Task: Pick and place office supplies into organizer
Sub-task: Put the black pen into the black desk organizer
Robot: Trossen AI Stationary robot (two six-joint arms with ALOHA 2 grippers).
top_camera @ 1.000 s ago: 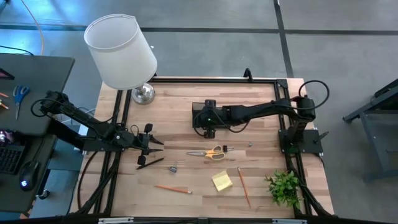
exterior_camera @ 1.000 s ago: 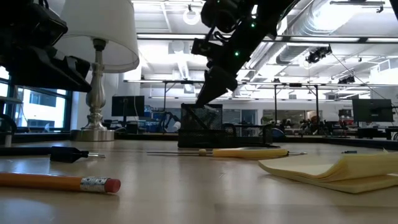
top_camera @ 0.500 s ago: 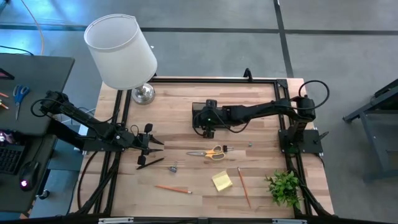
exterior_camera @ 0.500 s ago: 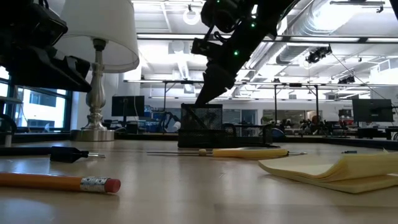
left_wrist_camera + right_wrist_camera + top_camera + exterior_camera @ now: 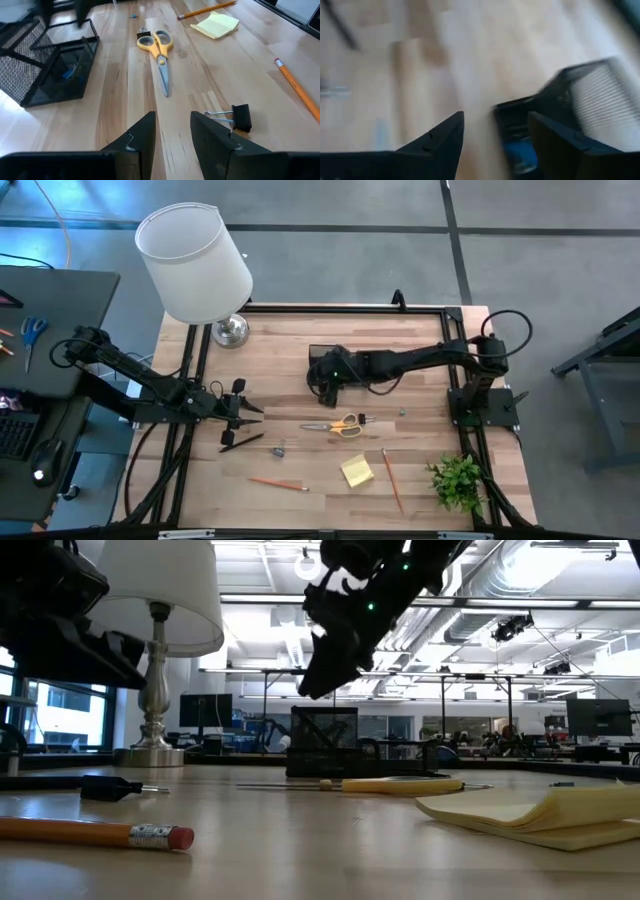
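Note:
The black mesh organizer (image 5: 316, 355) stands mid-table, a small blue item (image 5: 67, 74) lying inside it. My right gripper (image 5: 315, 685) hovers just above it, open, with nothing between its fingers (image 5: 495, 135). Yellow-handled scissors (image 5: 335, 424) lie flat on the wood in front of the organizer. A yellow sticky-note pad (image 5: 357, 470), two orange pencils (image 5: 277, 482) (image 5: 391, 478) and a black binder clip (image 5: 240, 117) also lie on the table. My left gripper (image 5: 258, 425) waits open at the table's left, the binder clip just beside one finger.
A white-shaded lamp (image 5: 195, 260) stands at the far left corner and a small green plant (image 5: 458, 480) at the near right corner. A dark pen-like item (image 5: 110, 787) lies near the left arm. Bare wood stretches between the scissors and the organizer.
My right gripper has rolled at the wrist above the organizer, and in the low view its tips now sit a little higher and more to the left. The left arm and the table's items have stayed put.

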